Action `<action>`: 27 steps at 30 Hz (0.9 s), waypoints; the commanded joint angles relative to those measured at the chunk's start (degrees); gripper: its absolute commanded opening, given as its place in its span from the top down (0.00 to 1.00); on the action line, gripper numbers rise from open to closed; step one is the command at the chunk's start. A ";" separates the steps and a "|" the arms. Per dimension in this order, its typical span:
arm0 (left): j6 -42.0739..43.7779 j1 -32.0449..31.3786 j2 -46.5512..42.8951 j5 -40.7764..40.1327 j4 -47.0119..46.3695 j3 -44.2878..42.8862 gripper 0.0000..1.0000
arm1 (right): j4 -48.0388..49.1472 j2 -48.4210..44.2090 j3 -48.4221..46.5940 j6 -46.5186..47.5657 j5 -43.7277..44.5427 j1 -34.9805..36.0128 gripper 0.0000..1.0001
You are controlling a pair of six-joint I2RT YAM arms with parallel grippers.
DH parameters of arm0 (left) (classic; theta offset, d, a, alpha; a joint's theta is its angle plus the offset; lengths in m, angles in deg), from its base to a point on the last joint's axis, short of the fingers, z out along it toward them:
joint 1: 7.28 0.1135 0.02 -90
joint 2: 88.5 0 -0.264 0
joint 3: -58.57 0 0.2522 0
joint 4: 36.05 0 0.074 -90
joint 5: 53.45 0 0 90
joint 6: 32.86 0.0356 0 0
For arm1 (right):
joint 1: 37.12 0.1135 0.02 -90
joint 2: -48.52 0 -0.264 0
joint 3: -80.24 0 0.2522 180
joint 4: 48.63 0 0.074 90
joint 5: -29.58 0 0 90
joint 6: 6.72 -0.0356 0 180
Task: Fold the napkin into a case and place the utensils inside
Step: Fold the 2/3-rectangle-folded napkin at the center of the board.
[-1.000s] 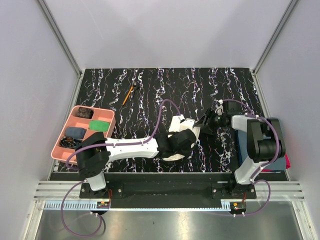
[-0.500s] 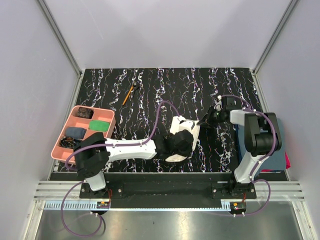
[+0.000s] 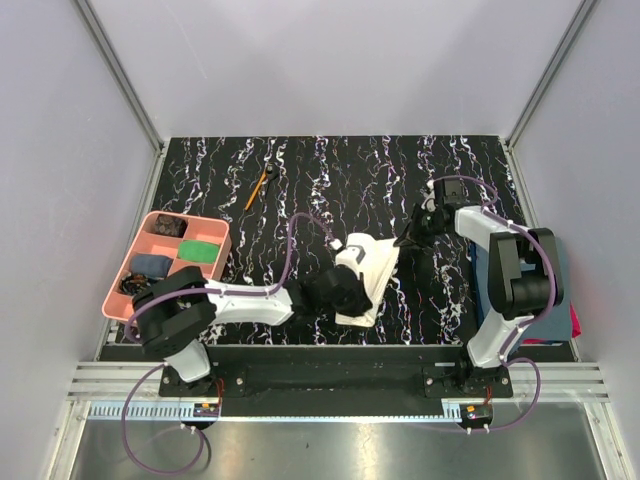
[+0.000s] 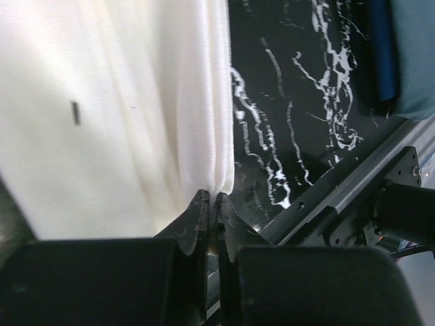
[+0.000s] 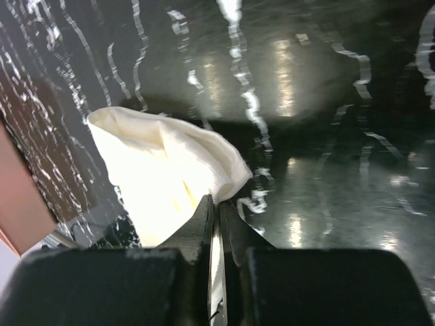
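Your cream off-white cloth napkin lies partly folded near the middle of the near edge of the black white-veined table. Your left gripper is clamped on its doubled edge, and your right gripper has its jaws pinched together on the bunched far right corner. The slim black spoon and thin orange-handled stick lie together toward the far left corner, well apart from the napkin, with the pink compartment tray at the left edge.

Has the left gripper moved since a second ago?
Yes. The left gripper, pinching the napkin, shifted left, toward the pink tray.
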 commanded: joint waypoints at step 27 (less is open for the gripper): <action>6.62 5.17 -18.33 8.11 -7.85 20.44 0.60 | 6.84 5.97 -11.51 -21.04 0.03 12.90 1.00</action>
